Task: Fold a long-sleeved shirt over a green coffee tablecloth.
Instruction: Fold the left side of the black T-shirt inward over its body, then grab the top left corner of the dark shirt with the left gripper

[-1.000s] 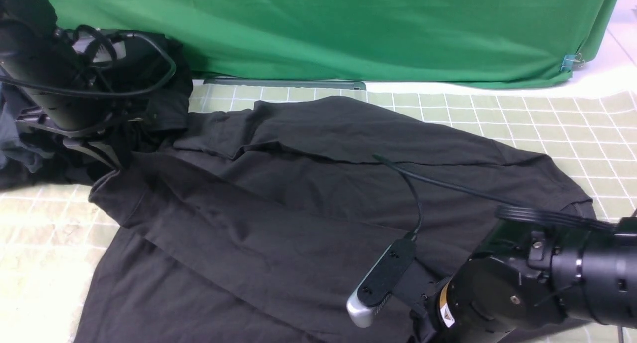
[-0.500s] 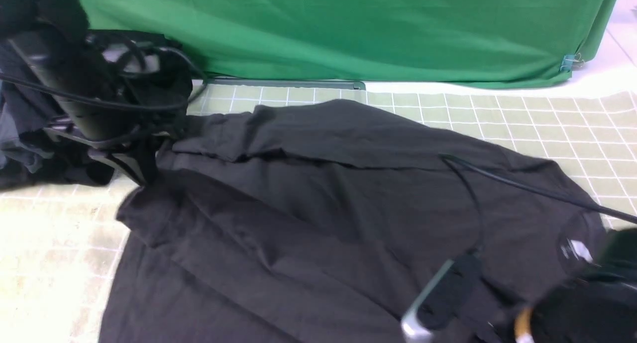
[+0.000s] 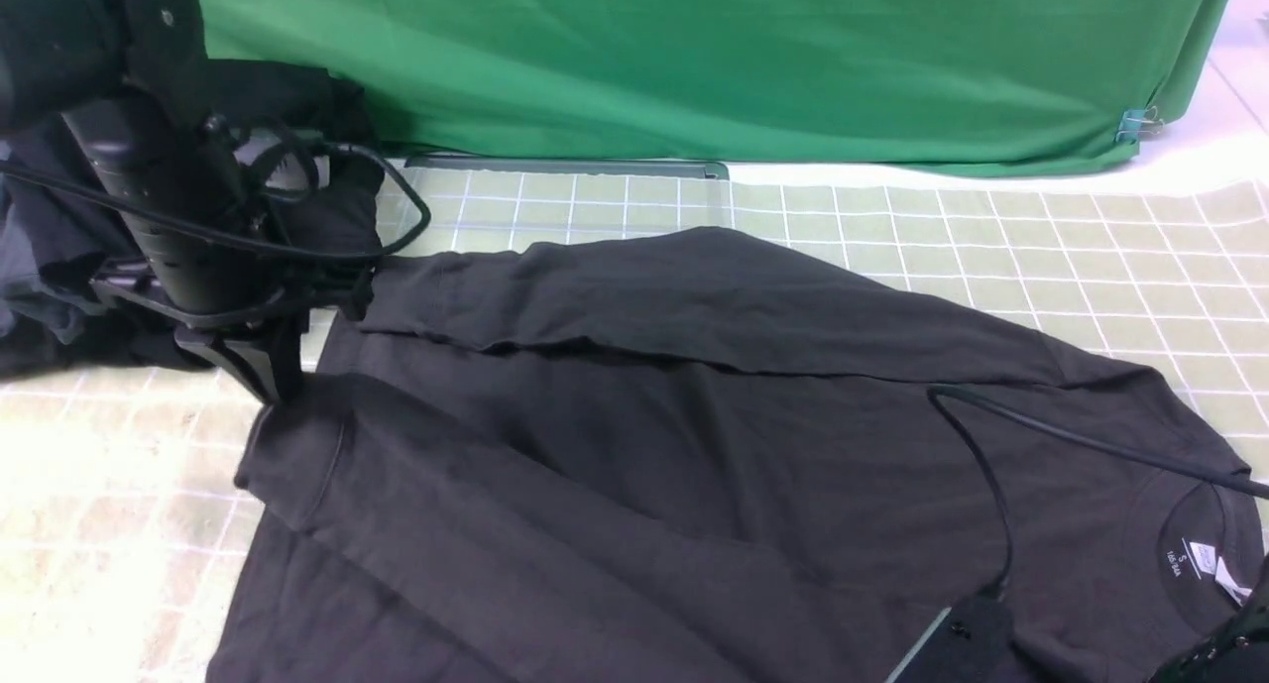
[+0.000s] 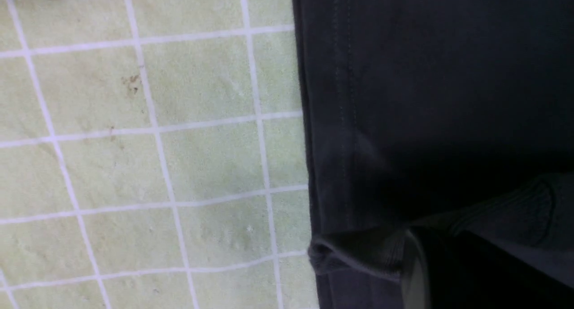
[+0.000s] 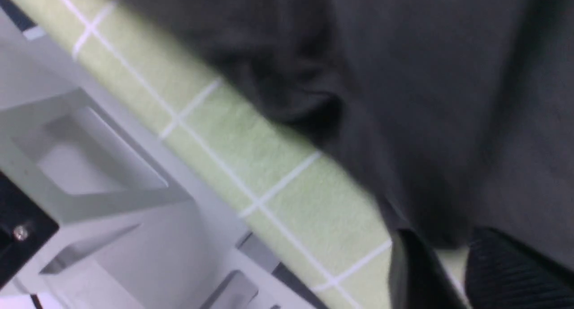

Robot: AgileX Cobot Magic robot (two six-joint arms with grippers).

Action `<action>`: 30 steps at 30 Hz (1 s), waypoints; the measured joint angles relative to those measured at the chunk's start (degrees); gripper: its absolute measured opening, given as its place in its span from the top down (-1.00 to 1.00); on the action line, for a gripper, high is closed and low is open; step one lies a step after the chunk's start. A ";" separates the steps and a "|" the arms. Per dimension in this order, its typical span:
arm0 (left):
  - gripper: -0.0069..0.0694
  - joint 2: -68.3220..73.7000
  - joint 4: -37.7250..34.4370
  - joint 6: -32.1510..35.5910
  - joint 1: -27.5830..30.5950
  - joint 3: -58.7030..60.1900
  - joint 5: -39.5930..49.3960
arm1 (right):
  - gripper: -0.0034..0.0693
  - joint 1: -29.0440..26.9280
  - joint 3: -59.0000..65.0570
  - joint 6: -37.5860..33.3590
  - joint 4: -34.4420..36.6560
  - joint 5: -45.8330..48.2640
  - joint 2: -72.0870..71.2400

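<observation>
The charcoal long-sleeved shirt (image 3: 694,415) lies spread on the pale green gridded tablecloth (image 3: 991,237), one sleeve folded across its far side. Its collar with a white neck label (image 3: 1200,559) lies at the near right, and no chest print shows. My left gripper (image 3: 268,381) stands at the shirt's left end. In the left wrist view the left gripper (image 4: 430,239) is shut on a ribbed edge of the shirt (image 4: 448,76). The right gripper's fingers sit below the front view's edge. In the blurred right wrist view the right gripper (image 5: 444,244) is opening at the shirt's edge (image 5: 448,76) over the tablecloth (image 5: 269,165).
A plain bright green backdrop cloth (image 3: 694,58) hangs behind the table. A blacker heap of other garments (image 3: 40,296) sits at the far left behind my left arm. The right wrist camera (image 3: 952,643) and its cable (image 3: 991,485) lie over the shirt. White framework (image 5: 89,165) shows past the table's near edge.
Both arms moved right and toward the near edge, dragging the shirt with them. It is now stretched flatter and its collar has come into view. The right arm has mostly left the front view.
</observation>
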 joint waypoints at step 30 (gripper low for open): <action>-0.29 13.07 2.96 -11.86 0.00 -13.66 -12.67 | -0.23 0.00 -3.49 0.06 0.00 -0.94 -0.18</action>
